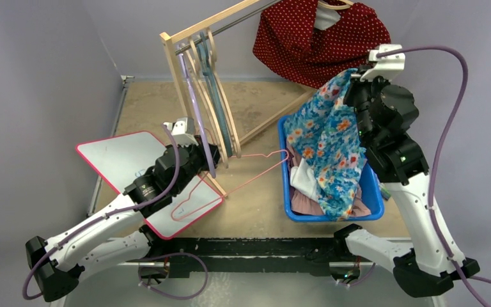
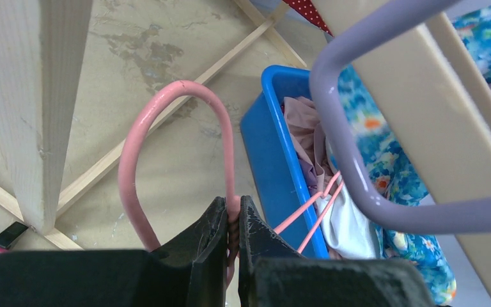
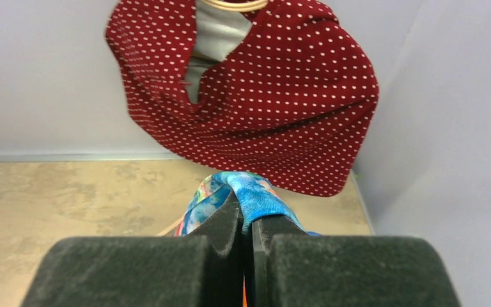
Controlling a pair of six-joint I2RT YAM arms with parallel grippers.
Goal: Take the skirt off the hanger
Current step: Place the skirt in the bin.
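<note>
Floral skirt (image 1: 330, 144) hangs pinched in right gripper (image 3: 246, 224), fully off the pink hanger (image 1: 249, 169), whose hook left gripper (image 2: 233, 220) clamps.

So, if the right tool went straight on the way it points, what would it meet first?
Likely the red white-dotted cloth garment hanging ahead of the right tool; depth is unclear.
</note>
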